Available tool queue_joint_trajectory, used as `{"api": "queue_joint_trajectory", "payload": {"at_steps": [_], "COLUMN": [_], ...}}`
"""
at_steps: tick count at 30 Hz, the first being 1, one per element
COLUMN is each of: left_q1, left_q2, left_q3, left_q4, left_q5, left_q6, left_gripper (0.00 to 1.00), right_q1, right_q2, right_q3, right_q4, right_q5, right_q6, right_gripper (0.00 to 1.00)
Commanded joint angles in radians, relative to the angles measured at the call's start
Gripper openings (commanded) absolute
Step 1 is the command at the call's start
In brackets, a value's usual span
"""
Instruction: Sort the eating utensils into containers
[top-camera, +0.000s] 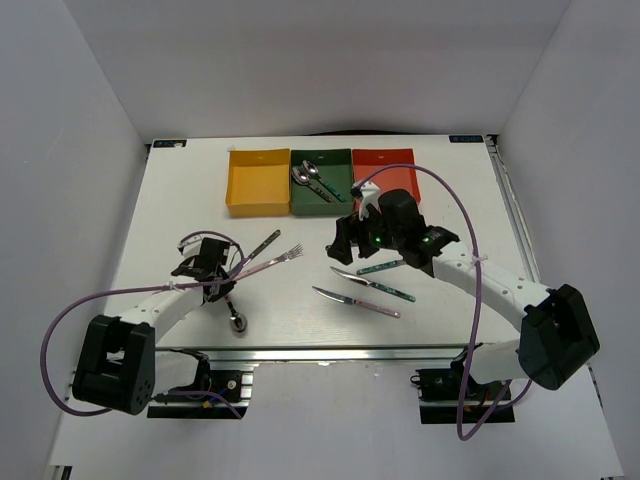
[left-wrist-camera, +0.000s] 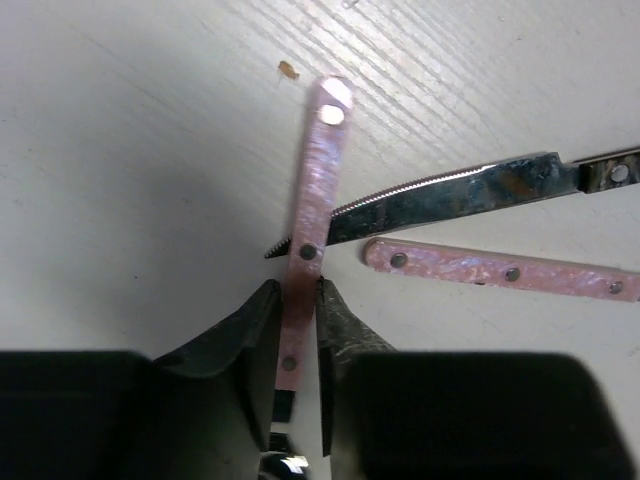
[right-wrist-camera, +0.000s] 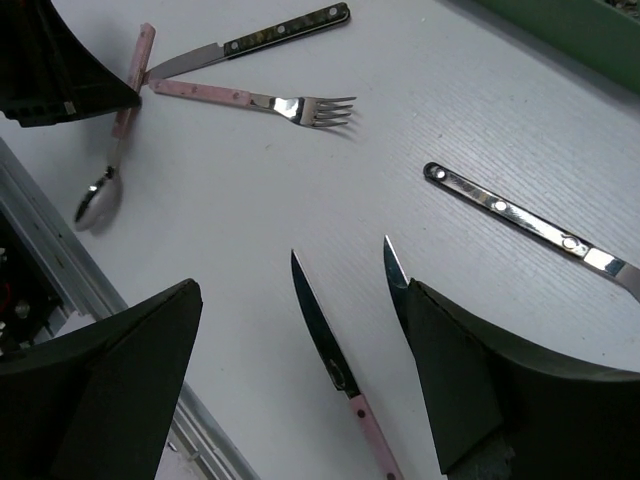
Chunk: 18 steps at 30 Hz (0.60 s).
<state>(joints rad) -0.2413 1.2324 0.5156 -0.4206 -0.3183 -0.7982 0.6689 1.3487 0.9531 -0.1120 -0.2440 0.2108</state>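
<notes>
Left gripper (left-wrist-camera: 298, 292) low, pinched onto pink spoon (left-wrist-camera: 318, 170); right gripper (right-wrist-camera: 300, 300) spread wide, seemingly hovering.

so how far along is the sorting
Early. Spoons already lie in the green bin. The left gripper is shut on a pink-handled spoon; the right gripper hangs open. Left on the table: a pink-handled fork, a dark-handled knife, two more knives and a teal-handled piece. The yellow bin looks empty.
</notes>
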Motion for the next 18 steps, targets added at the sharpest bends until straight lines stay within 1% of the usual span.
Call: {"api": "queue_joint_trajectory", "payload": {"at_steps": [1,3,4,6,7,8,11,12,14,15,16,18], "left_q1": [-0.021,-0.038,-0.041,-0.058,-0.062,-0.069,-0.099,-0.114,-0.131,-0.148,-0.156,-0.174], "left_q2": [0.006,-0.005,-0.008,-0.017,-0.025,-0.049,-0.111,-0.161,-0.221,-0.278,-0.306,-0.352], "left_q3": [-0.055,-0.058,-0.060,-0.058,-0.055,-0.052,-0.039,-0.034,-0.031,-0.032,-0.035,-0.043], "left_q4": [-0.015,-0.023,-0.026,-0.040,-0.047,-0.052,-0.084,-0.083,-0.063,-0.031,-0.014,0.026], "left_q5": [0.027,0.022,0.021,0.022,0.024,0.024,0.024,0.053,0.093,0.116,0.160,0.195], "left_q6": [-0.032,-0.036,-0.041,-0.044,-0.050,-0.055,-0.071,-0.075,-0.076,-0.073,-0.069,-0.061], "left_gripper": [0.26,0.23,0.20,0.12,0.04,0.00,0.00,0.00,0.00,0.00,0.00,0.00], "right_q1": [0.008,0.008,0.008,0.008,0.008,0.015,0.073,0.090,0.115,0.116,0.118,0.133], "right_q2": [-0.029,-0.028,-0.029,-0.028,-0.026,-0.023,0.007,0.035,0.055,0.072,0.079,0.108], "right_q3": [-0.007,-0.013,-0.023,-0.034,-0.037,-0.048,-0.056,-0.056,-0.077,-0.102,-0.111,-0.109], "right_q4": [0.054,0.072,0.086,0.138,0.152,0.185,0.235,0.253,0.328,0.410,0.443,0.500], "right_q5": [-0.046,-0.078,-0.112,-0.147,-0.173,-0.185,-0.144,-0.132,-0.126,-0.127,-0.114,-0.089], "right_q6": [0.021,0.041,0.050,0.085,0.099,0.113,0.168,0.205,0.275,0.358,0.396,0.453], "right_gripper": [0.89,0.89,0.89,0.89,0.89,0.89,0.89,0.89,0.89,0.86,0.86,0.84]}}
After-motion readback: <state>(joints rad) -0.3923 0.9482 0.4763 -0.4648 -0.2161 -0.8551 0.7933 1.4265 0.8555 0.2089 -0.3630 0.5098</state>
